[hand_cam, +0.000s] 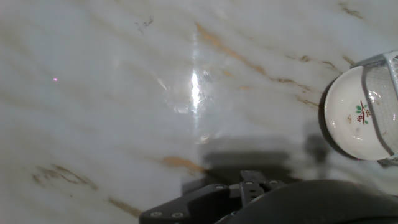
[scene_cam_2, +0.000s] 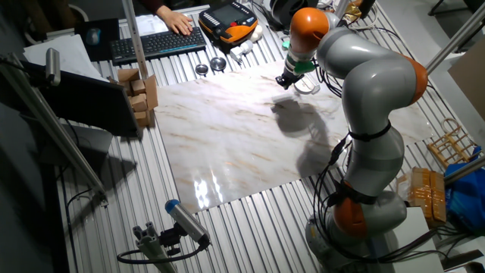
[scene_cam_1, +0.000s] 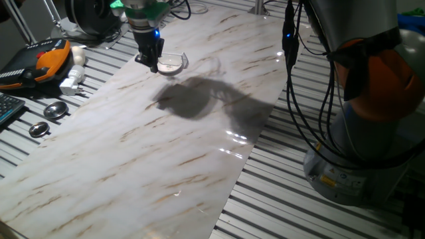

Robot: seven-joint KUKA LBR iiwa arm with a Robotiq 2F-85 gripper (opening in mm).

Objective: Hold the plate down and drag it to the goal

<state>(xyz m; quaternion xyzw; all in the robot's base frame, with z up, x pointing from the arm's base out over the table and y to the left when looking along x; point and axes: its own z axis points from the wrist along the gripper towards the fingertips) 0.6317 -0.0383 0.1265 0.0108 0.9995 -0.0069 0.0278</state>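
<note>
In the hand view the dark gripper (hand_cam: 249,186) body fills the lower edge, and its jaws are pressed together; beyond it lies the marble board (hand_cam: 124,93), and at the right edge sits the plate (hand_cam: 354,115), a small white dish with a tiny sprig motif at its centre and nothing else in it; the clear goal (hand_cam: 385,81) bracket frames the plate's right side, its wall overlapping the dish's edge.

In one fixed view, taking the plate (scene_cam_1: 170,64) as landmark: the nearer reach of the marble board (scene_cam_1: 166,146) stretches towards the camera; two grey metal discs (scene_cam_1: 55,110) lie well to the plate's left, off the board on the slatted table (scene_cam_1: 279,206); the gripper (scene_cam_1: 151,61) hovers just left of the plate, well above the table; the glinting goal (scene_cam_1: 183,61) edges hug the plate's right side.

In the other fixed view the gripper (scene_cam_2: 288,80) hangs just left of the plate (scene_cam_2: 307,86); beyond lie a keyboard (scene_cam_2: 155,43) and a hand (scene_cam_2: 178,23).
</note>
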